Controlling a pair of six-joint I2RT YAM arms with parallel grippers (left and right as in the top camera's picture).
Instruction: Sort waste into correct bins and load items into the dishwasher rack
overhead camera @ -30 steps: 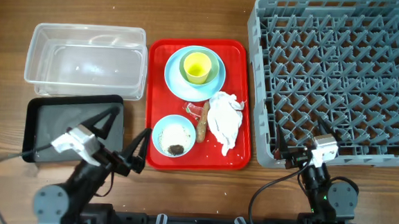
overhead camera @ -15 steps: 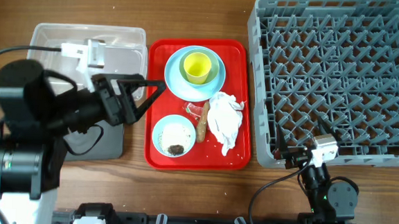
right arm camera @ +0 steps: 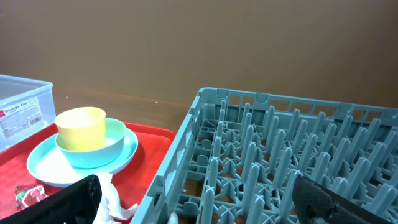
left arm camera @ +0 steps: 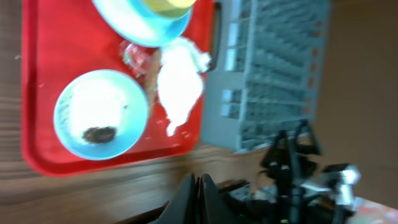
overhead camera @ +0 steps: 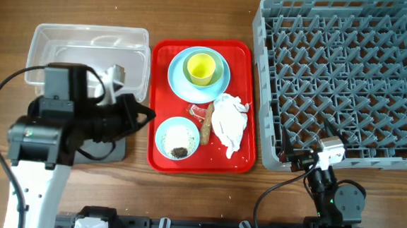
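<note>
The left gripper (overhead camera: pixel 145 113), jaws clenched on nothing, hangs at the red tray's (overhead camera: pixel 242 60) left edge, its arm covering most of the black tray (overhead camera: pixel 116 150) beside the clear tub (overhead camera: pixel 88 29). On the red tray lie the crumpled napkin (overhead camera: pixel 228 122), sausage stick (overhead camera: pixel 208 126), red wrapper (overhead camera: pixel 198 111), small blue bowl (overhead camera: pixel 161 129) of crumbs (overhead camera: pixel 177 135), and the plate (overhead camera: pixel 177 84) carrying the green bowl (overhead camera: pixel 187 68) and yellow cup (overhead camera: pixel 201 66). The right gripper (right arm camera: pixel 196 186), jaws spread and empty, sits at the grey rack's (overhead camera: pixel 334 65) near corner
</note>
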